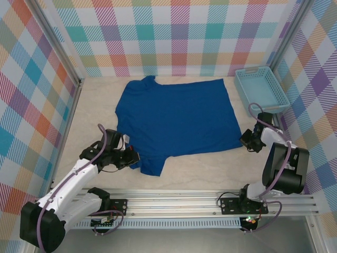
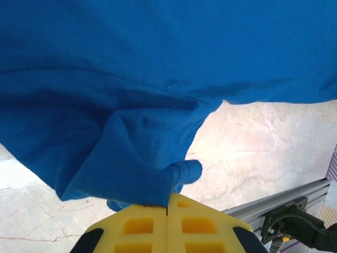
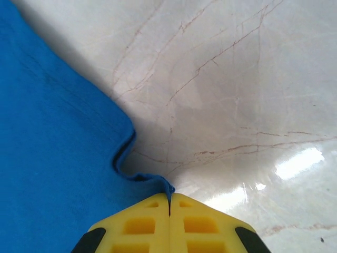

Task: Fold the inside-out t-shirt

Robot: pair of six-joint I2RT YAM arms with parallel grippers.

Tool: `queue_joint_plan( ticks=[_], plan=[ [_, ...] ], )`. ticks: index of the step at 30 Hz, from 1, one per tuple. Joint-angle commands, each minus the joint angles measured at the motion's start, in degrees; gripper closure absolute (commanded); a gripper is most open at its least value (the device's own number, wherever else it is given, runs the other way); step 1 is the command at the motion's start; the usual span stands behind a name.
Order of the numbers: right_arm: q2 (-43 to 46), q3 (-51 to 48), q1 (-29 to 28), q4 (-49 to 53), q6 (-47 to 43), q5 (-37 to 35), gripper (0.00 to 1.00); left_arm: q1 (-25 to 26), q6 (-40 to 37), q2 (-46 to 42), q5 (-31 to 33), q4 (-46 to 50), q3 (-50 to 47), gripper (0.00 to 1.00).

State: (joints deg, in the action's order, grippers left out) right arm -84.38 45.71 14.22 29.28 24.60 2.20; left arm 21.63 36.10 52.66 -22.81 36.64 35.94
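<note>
While the blue t-shirt lies spread flat on the table, you have the left gripper pinched tight on its near sleeve and the right gripper pinched tight on a hem corner.

Left gripper pinched closed on t-shirt sleeve, arm stretched low. Right gripper closed, apparently on a hem corner; elbow raised.

Bright, even light; tabletop glare
</note>
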Motion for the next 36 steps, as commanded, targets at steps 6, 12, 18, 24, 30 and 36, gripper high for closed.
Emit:
queue_joint_plan(
  ticks=[6, 12, 18, 24, 30, 36],
  plan=[
    [10.64, -4.88, -0.16, 6.37, 0.81, 1.17, 1.0, -0.05, -2.45, -2.8, 2.47, 7.56, 5.71, 1.0],
    [17.61, -8.51, -0.15, 9.63, 2.29, 4.15, 1.0, -1.17, -2.54, -7.49, 4.41, 15.7, 10.06, 1.0],
    [22.36, -9.12, -0.22, 10.97, 3.94, 5.63, 1.0, -1.85, -1.23, -10.5, 4.55, 22.07, 13.13, 1.0],
    [26.83, -9.51, -0.25, 12.13, 5.66, 5.28, 1.0, -1.94, 0.72, -14.07, 7.05, 30.31, 14.66, 1.0],
    [32.59, -10.63, -0.31, 13.73, 8.26, 4.37, 1.0, -2.03, 2.83, -16.16, 9.24, 33.33, 14.74, 1.0],
    [34.16, -10.82, -0.29, 13.99, 8.79, 1.83, 1.0, -2.62, -0.38, -11.51, 12.11, 32.79, 17.98, 1.0]
  ],
)
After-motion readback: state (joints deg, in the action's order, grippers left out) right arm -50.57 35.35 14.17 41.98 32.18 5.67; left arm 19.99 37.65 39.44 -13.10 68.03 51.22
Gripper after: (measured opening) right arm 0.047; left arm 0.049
